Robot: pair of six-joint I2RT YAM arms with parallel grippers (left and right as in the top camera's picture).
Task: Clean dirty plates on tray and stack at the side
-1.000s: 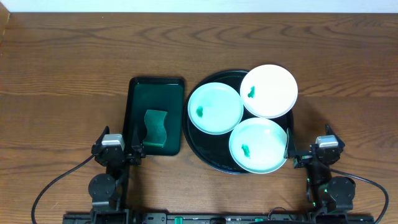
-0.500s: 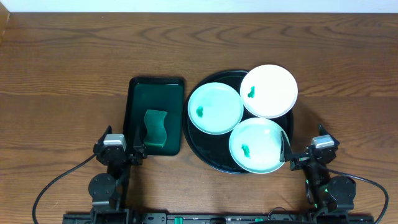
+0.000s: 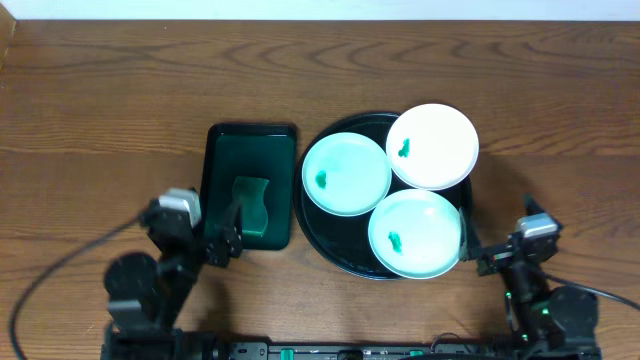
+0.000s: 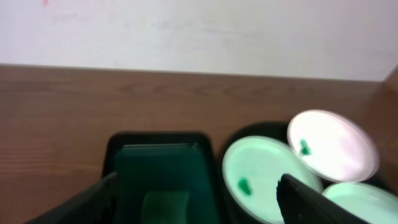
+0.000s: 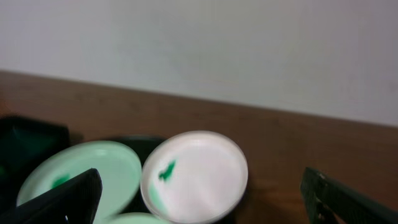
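Observation:
Three plates lie on the round black tray [image 3: 326, 236]: a mint one [image 3: 346, 174] at the left, a white one [image 3: 432, 146] at the back right and a second mint one [image 3: 415, 234] at the front. Each carries a small green smear. My left gripper [image 3: 225, 234] is open over the near end of the green tray, close to the sponge [image 3: 250, 207]. My right gripper [image 3: 476, 248] is open just right of the front mint plate, holding nothing. The left wrist view shows the sponge [image 4: 165, 208] between my fingers [image 4: 81, 202]. The white plate [image 5: 196, 174] is in the lower middle of the right wrist view.
A small rectangular dark green tray [image 3: 250, 140] holding the sponge stands left of the black tray. Wooden table [image 3: 120, 120] spreads to the left, behind and to the right [image 3: 560, 140]. A pale wall [image 4: 199, 31] rises behind the table.
My left arm has lifted, with its fingers still near the sponge. My right arm has lifted slightly. Both grippers stayed open; the plates have not moved.

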